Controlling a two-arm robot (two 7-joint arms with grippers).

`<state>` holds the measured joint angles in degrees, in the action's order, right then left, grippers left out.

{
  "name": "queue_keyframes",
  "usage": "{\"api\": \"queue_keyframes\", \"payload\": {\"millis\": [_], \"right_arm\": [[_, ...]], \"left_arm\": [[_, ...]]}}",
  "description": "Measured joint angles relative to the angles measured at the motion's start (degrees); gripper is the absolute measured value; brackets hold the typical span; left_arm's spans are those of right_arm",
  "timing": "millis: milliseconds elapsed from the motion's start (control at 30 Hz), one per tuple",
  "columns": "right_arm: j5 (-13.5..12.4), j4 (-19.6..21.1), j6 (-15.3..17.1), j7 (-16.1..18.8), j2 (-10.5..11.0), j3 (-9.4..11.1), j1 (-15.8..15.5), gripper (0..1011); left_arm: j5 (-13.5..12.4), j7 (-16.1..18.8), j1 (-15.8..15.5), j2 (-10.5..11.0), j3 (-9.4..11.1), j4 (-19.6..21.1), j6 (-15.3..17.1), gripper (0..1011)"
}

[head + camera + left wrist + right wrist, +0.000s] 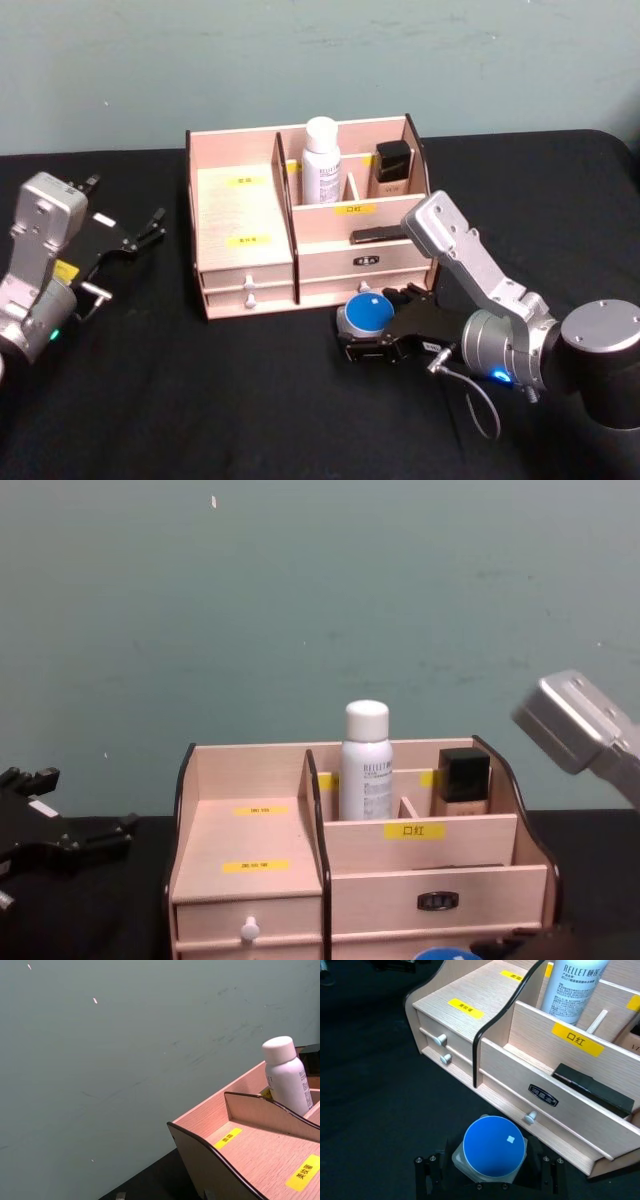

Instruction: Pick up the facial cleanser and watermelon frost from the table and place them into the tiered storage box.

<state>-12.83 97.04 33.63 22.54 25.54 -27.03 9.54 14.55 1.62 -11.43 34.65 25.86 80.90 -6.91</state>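
Note:
The facial cleanser point(321, 160), a tall white bottle, stands upright in a rear middle compartment of the tiered storage box point(245, 215); it also shows in the chest view point(365, 765) and the left wrist view point(285, 1075). The watermelon frost point(366, 315), a squat jar with a blue lid, sits on the black table just in front of the box's drawers. My right gripper point(368, 338) is open and straddles the jar point(494, 1149), with a small gap on each side. My left gripper point(152, 226) rests open to the left of the box, holding nothing.
A beige bottle with a black cap point(392, 168) stands in the rear right compartment. A flat black item point(378, 234) lies in the front right compartment. Black cloth covers the table point(250, 400). A teal wall rises behind the box.

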Motion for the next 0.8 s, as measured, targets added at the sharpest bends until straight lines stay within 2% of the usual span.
{"api": "queue_keyframes", "payload": {"millis": [133,800], "right_arm": [[0.76,0.14,0.12,-0.4,0.01,-0.05,-0.03,1000],[0.47,0.2,0.19,-0.36,0.06,0.0,-0.06,992]], "left_arm": [[0.0,0.0,0.0,0.0,0.0,0.0,0.0,1010],[0.0,0.0,0.0,0.0,0.0,0.0,0.0,1010]]}}
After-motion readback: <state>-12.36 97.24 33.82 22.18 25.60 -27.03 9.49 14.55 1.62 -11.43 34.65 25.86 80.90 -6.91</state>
